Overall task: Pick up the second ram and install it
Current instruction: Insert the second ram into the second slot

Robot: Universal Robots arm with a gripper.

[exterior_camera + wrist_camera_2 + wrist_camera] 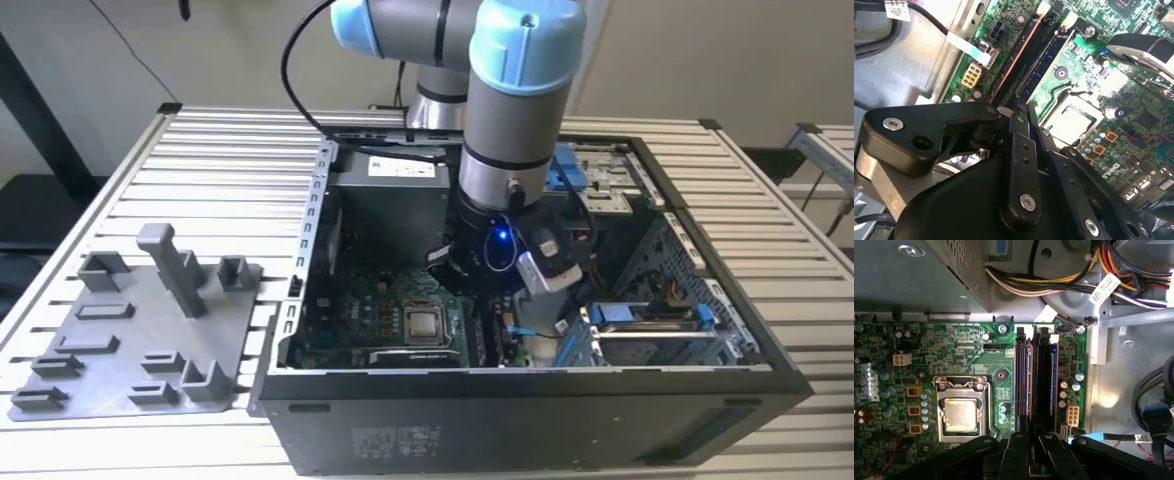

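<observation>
One case [534,400], open on top, lying on a slatted table [200,160]; arm [514,110] reaching down into it.

One board [954,340], green, flat on the case floor, with a square silver chip [961,415] near its middle.

One gripper [1030,437], low over the board at the near end of the memory slots. Its fingers [1016,442] are drawn nearly together and appear clamped on the ram's near end.

One ram [1024,385], a long, thin, dark stick with a copper-toned edge. It stands on edge in the slot line beside the chip. Its long axis runs straight away from the gripper [1019,107], in line with the slot. A second dark strip [1045,385] lies parallel, just beside it. Whether the ram [1026,55] is fully seated cannot be told.
</observation>
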